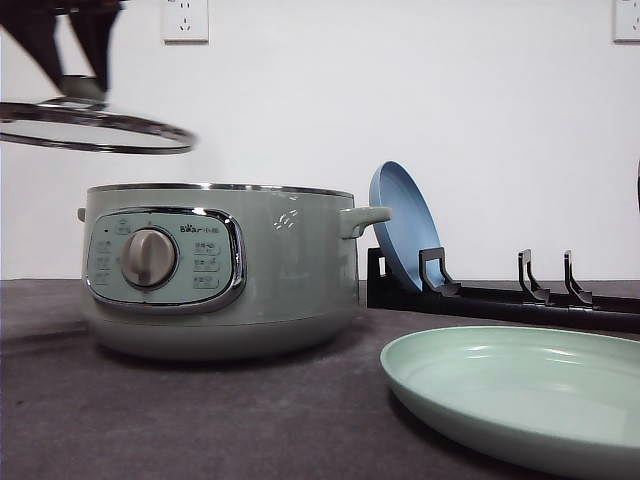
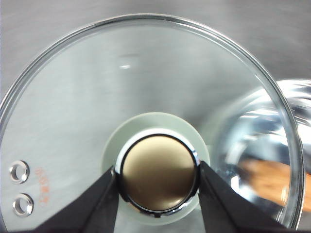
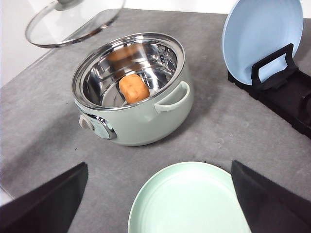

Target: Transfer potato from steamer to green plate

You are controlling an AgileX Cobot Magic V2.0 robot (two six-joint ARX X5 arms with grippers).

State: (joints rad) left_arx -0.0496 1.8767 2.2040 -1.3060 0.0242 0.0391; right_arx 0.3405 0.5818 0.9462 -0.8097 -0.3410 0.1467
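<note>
The steamer (image 1: 290, 270) stands uncovered left of centre, and the orange-brown potato (image 3: 133, 88) lies on its steel floor. Up and to the left of the pot, my left gripper (image 1: 82, 85) is shut on the knob of the glass lid (image 1: 100, 135). In the left wrist view the black fingers (image 2: 97, 204) clamp the round knob (image 2: 158, 174). The potato (image 2: 272, 179) shows blurred through the glass. The green plate (image 1: 520, 390) lies bare at the front right. My right gripper (image 3: 159, 165) hangs open above the plate (image 3: 189, 204), away from the steamer (image 3: 141, 121).
A blue plate (image 1: 400, 220) leans upright in a black rack (image 1: 500, 295) behind the green plate, right of the pot's handle. The rack's other slots stand free. Grey tabletop runs between pot and plate. A white wall closes the back.
</note>
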